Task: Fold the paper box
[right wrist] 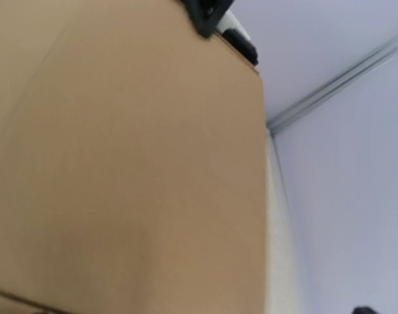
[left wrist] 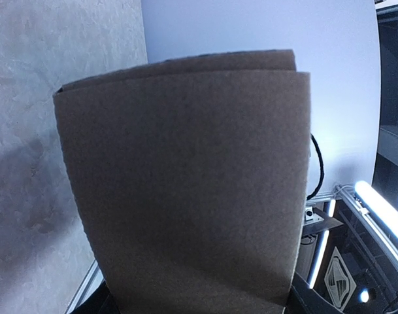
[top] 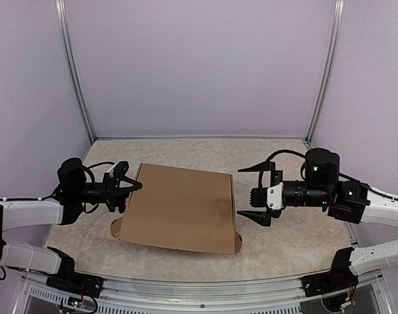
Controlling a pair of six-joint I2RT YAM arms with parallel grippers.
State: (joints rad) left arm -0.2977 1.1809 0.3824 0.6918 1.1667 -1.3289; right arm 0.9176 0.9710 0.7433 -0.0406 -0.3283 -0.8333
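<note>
Top external view: the paper box (top: 182,206) is held up over mid-tabletop (top: 283,245), its long axis running left to right between the arms. The left pincer (top: 132,178) grips the box's far-left corner, jaws partly spread. The right pincer (top: 249,193) gapes wide just beside the right edge, with the box to its left.

The pale, speckled table (top: 283,242) has the brown paper box (top: 182,206), not yet closed, held over its middle.
</note>
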